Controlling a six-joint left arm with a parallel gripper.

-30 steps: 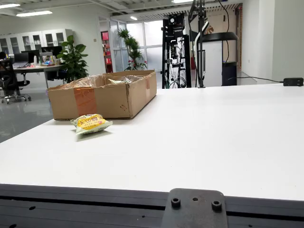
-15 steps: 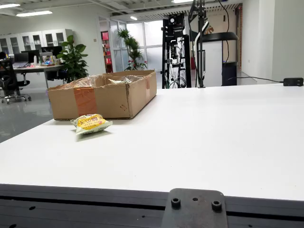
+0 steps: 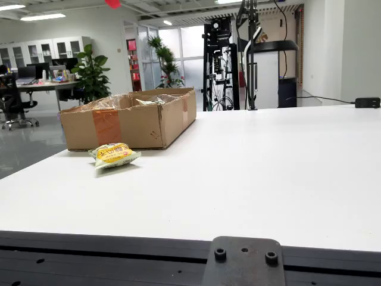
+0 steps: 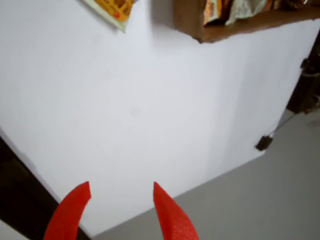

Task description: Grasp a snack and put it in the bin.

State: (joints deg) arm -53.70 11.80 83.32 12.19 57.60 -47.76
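A snack packet (image 3: 114, 155), yellow and pale green, lies on the white table (image 3: 250, 173) just in front of the cardboard box bin (image 3: 128, 119). In the gripper-mounted view the packet (image 4: 112, 10) shows at the top left edge and the box's corner (image 4: 220, 25), with packets inside, at the top. My gripper (image 4: 121, 192) has two red fingers (image 4: 167, 215) at the bottom of that view, spread apart and empty, high above the table. In the fixed view only a red tip (image 3: 112, 3) shows at the top edge.
A dark equipment rack (image 3: 220, 62) and stand stand behind the table. A black power adapter (image 3: 367, 102) lies at the far right edge. A mounting bracket (image 3: 244, 262) sits at the table's near edge. Office desks and plants are at the left.
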